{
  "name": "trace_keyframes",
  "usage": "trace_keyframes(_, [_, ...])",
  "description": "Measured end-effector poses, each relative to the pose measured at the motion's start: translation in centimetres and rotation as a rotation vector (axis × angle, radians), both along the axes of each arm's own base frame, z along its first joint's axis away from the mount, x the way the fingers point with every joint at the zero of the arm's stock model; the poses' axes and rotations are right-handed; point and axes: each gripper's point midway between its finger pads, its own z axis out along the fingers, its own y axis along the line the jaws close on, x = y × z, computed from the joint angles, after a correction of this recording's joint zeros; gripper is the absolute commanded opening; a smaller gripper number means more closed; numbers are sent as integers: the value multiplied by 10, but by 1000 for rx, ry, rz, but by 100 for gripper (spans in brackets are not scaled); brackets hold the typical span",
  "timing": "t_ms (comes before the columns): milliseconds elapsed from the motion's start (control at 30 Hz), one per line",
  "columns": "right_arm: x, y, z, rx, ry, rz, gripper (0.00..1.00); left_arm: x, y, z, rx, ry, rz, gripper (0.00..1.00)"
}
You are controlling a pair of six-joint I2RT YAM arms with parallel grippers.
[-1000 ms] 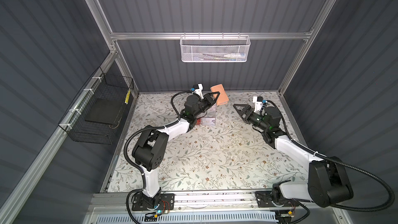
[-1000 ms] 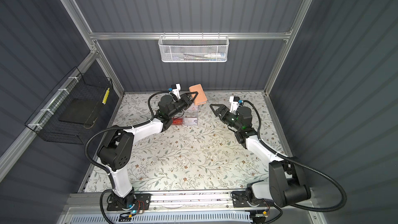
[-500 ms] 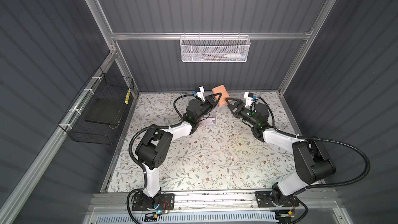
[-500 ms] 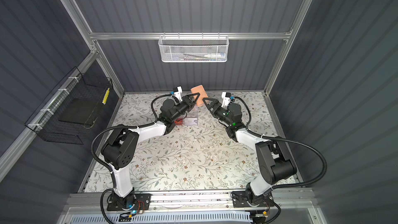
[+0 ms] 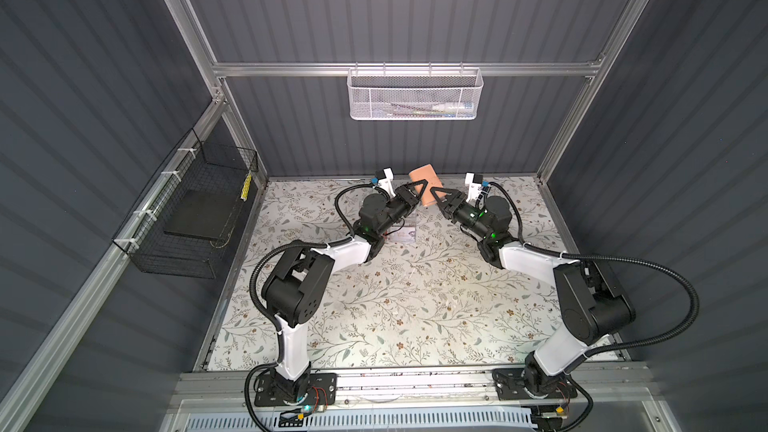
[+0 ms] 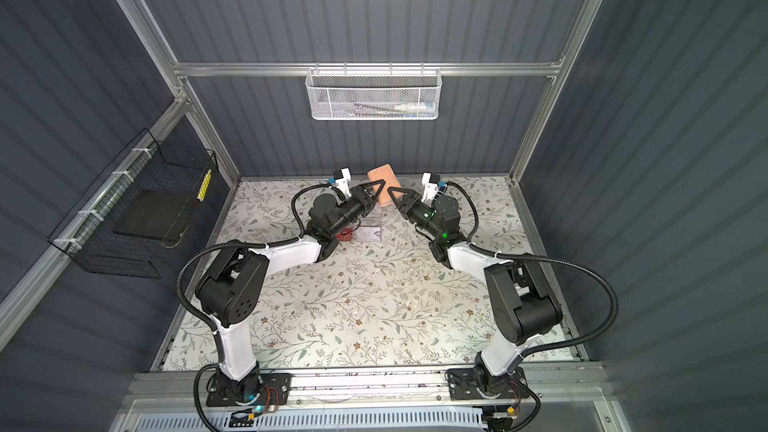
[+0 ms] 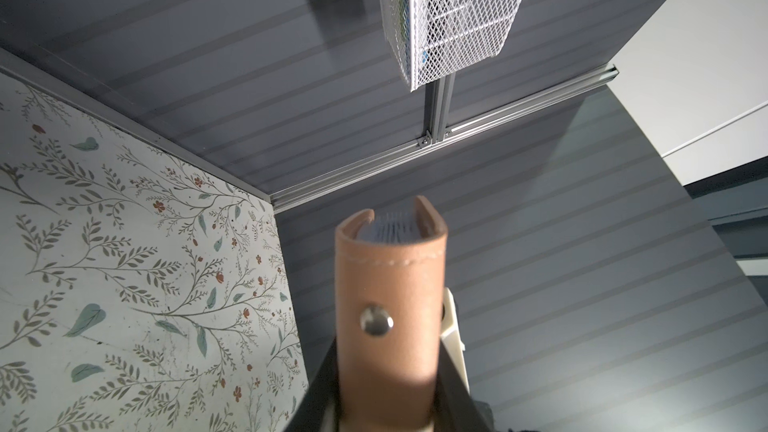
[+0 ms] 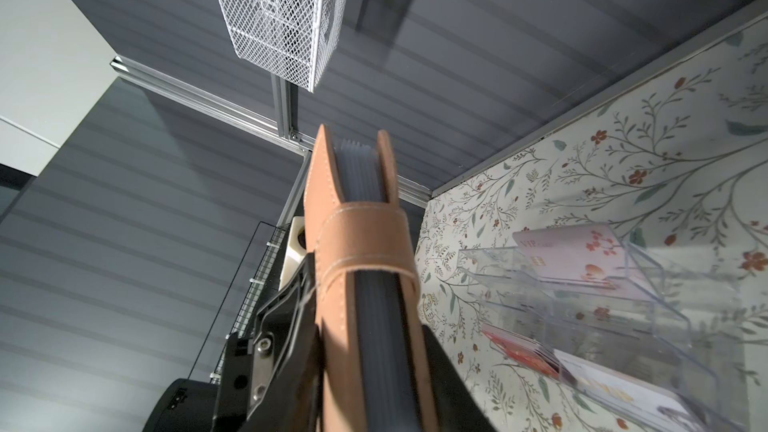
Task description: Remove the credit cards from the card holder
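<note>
Floral-patterned worktop. On it stands a clear acrylic compartment box with credit cards inside. A tan leather booklet card holder with grey sleeves is aloft near the back wall. Left claw clamps one edge. Right claw pinches the strapped edge.

The card holder is tan-peach with pale stitching and grey sleeve pages, the tabletop off-white with green-leaf and rust-flower print, the mesh basket at upper centre white, the wire basket at left black.
</note>
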Motion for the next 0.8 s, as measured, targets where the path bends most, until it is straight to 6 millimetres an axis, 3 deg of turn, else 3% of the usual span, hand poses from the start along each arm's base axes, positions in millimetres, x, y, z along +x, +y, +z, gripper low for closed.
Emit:
trace_keyframes(200, [-2, 0, 4, -20, 5, -3, 6, -1, 3, 1, -8, 5, 2, 35])
trace_keyframes(300, [-9, -1, 3, -104, -5, -19, 3, -1, 9, -4, 42, 27, 16, 61])
trace_keyframes(400, [-17, -6, -3, -227, -4, -46, 2, -2, 21, 0, 103, 40, 42, 95])
trace_keyframes(433, [-19, -9, -5, -270, -7, -60, 1, -1, 28, 4, 126, 41, 59, 100])
trace_keyframes(633, [-29, -27, -27, -576, 5, -152, 0, 1, 62, 20, 233, 48, 143, 100])
trace_keyframes(800, [-40, -36, -64, -910, 69, -217, 0, -1, 66, 5, 305, 82, 142, 100])
